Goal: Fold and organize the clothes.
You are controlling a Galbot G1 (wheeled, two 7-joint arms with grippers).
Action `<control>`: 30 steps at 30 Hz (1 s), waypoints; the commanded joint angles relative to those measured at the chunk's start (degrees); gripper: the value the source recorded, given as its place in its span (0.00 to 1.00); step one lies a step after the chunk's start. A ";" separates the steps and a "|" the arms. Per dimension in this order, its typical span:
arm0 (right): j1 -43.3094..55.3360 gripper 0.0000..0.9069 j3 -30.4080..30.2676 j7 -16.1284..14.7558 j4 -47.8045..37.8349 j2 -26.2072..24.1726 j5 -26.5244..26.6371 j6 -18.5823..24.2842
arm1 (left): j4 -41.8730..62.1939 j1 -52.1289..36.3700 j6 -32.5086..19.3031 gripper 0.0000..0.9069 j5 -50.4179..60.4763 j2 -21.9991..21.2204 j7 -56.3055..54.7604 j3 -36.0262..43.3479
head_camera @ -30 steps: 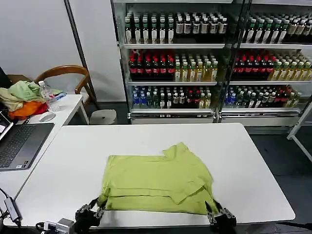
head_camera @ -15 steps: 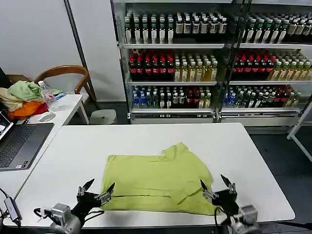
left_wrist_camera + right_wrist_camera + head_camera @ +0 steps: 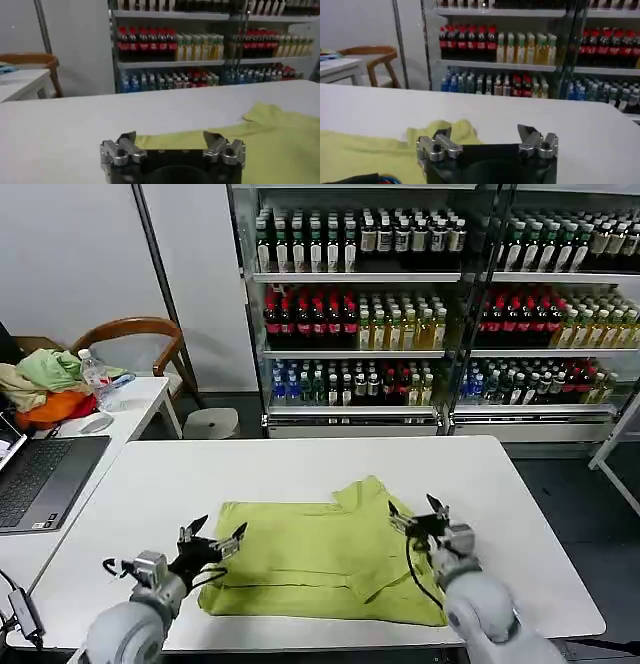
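soft matt cotton t-shirt [image 3: 320, 556] on a smooth white table [image 3: 300, 469], beside metal jaws.

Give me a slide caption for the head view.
Both open grippers, left and right, hover over the folded lime T-shirt.

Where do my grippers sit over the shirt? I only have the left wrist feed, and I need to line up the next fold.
Observer: In the head view the left gripper is open, above the left edge of the lime T-shirt.
Operator: And the right one?
Observer: The right gripper is also open, over the shirt's far right part, beside the folded-in sleeve.
Operator: Is either holding cloth?
Observer: No, both sets of fingers are empty, and the shirt lies flat on the white table.
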 commanded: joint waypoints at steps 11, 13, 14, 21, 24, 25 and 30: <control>17.53 1.00 -5.29 -2.85 -25.18 11.06 -0.40 0.17 | 23.52 -19.82 -0.31 1.00 0.10 -1.15 2.67 9.59; 17.74 1.00 -5.92 -3.06 -26.03 11.78 -0.95 0.04 | 23.98 -19.95 -0.15 1.00 0.14 -1.41 2.63 9.91; 17.73 1.00 -6.26 -3.07 -26.49 12.21 -1.63 -0.05 | 24.26 -19.97 -0.15 1.00 0.27 -1.66 2.65 10.10; 18.13 1.00 -7.27 -3.25 -28.83 13.21 -2.94 0.43 | 25.80 -20.60 -0.02 1.00 -0.10 -1.88 1.89 9.82; 18.69 1.00 -7.58 -3.42 -30.26 13.53 -2.88 1.02 | 25.51 -20.31 0.40 1.00 -0.14 -1.82 1.86 9.73; 18.83 1.00 -7.61 -3.53 -30.47 13.60 -2.87 1.26 | 25.40 -20.19 0.47 1.00 -0.13 -1.87 1.84 9.72; 19.21 0.00 -8.29 -3.02 -30.32 14.14 -2.69 0.90 | 24.87 -19.57 0.90 0.11 -0.16 -1.82 1.74 9.69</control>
